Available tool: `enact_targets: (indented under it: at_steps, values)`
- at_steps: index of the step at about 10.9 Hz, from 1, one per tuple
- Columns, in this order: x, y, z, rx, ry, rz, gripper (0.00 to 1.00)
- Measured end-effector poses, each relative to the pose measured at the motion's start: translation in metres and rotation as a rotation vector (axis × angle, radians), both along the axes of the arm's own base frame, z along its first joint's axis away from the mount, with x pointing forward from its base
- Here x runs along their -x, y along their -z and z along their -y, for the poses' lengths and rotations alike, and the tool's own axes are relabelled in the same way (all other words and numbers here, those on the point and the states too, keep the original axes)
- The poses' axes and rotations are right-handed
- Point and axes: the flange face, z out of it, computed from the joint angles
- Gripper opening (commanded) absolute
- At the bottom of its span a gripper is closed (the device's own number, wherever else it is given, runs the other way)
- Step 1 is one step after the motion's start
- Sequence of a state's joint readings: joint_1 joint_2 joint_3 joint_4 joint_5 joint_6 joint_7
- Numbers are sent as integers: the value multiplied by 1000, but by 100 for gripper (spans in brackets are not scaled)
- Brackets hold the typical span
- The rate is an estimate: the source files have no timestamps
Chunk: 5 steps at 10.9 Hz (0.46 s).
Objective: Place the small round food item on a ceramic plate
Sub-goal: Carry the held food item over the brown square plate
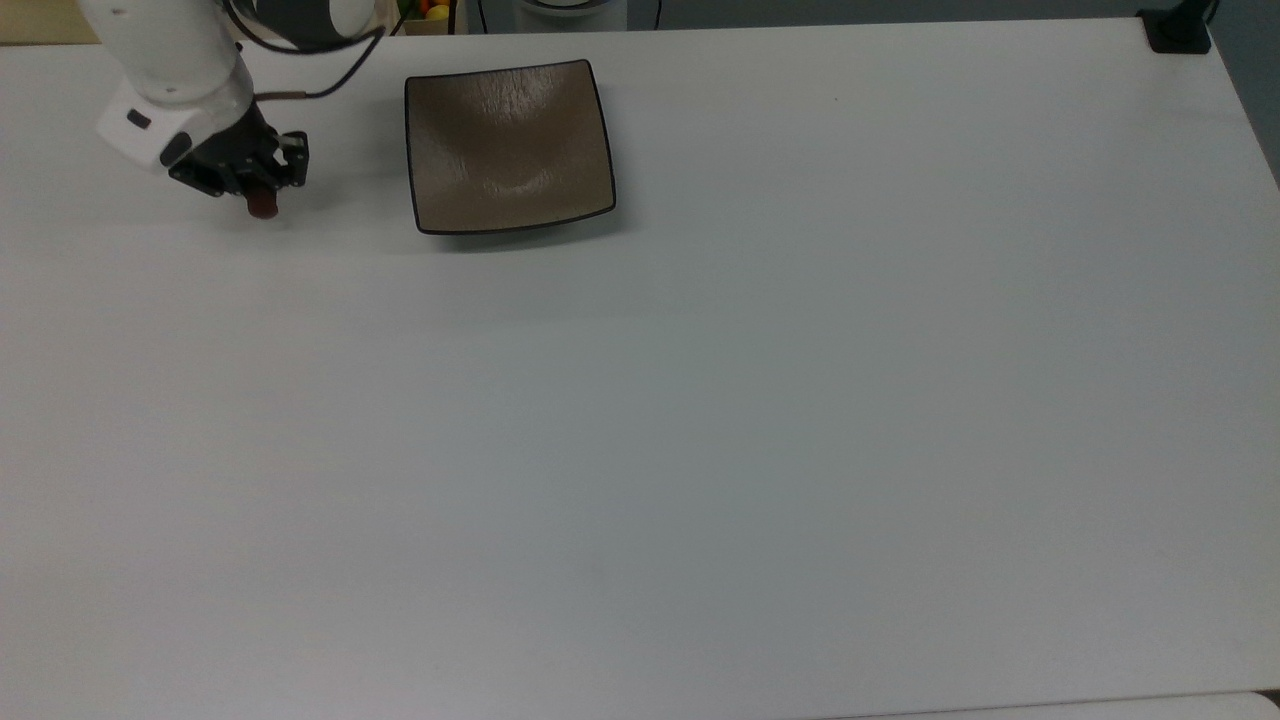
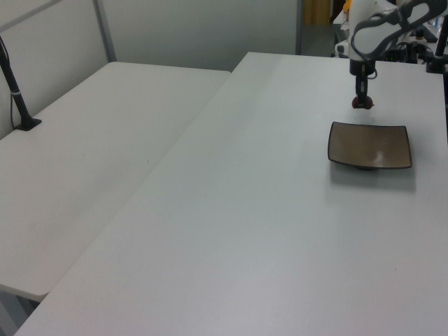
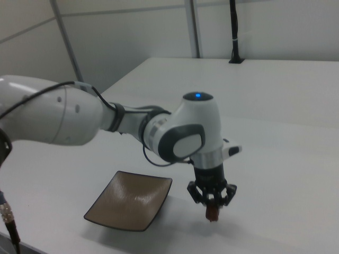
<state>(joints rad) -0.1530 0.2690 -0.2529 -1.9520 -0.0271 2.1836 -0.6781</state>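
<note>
Now | white table [image 1: 760,400], grey walls | hand [image 1: 262,200] clamped on small round food item [image 1: 263,206] | ceramic plate [image 1: 508,145] apart

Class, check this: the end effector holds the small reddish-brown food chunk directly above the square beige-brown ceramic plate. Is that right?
Not quite. The end effector holds the small reddish-brown food chunk, but beside the square beige-brown ceramic plate, to the top view's left of it, over the bare white table.

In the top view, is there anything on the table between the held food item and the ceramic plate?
No. In the top view, the stretch between the small round food item, held in the gripper, and the ceramic plate is bare white table.
</note>
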Motion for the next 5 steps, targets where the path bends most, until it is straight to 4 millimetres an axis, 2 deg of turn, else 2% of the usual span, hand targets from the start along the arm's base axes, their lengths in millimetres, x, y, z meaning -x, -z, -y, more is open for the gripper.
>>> enact_targets:
  at_steps: [2,5]
  values:
    - [3,-43,-10,-21,-7,-10,16]
    - [15,-108,-45,-67,-46,-49,16]
